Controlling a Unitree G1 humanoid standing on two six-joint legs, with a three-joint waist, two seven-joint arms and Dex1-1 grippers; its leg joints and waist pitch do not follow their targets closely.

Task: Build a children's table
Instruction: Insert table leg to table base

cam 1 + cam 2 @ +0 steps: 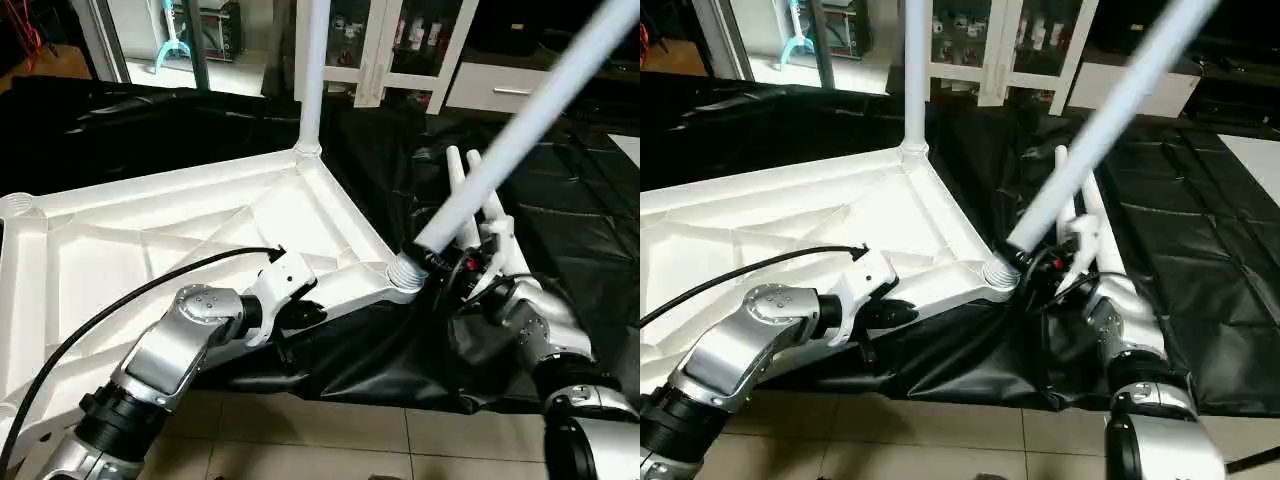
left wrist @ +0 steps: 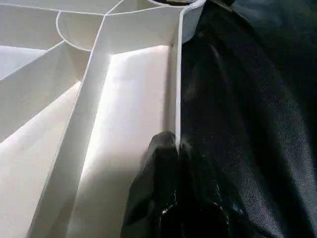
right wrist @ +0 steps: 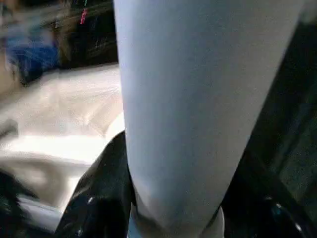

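The tabletop [image 1: 180,230] is lain underside-up, its near rim pinched by the closed left gripper [image 1: 300,310]; at its near corner socket [image 1: 405,268] a tilted leg [image 1: 520,130] is clasped by the right gripper [image 1: 455,270], the long axis leaning away from the tabletop.

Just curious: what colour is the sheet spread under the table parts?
Black and glossy, the sheet shows best in the left eye view.
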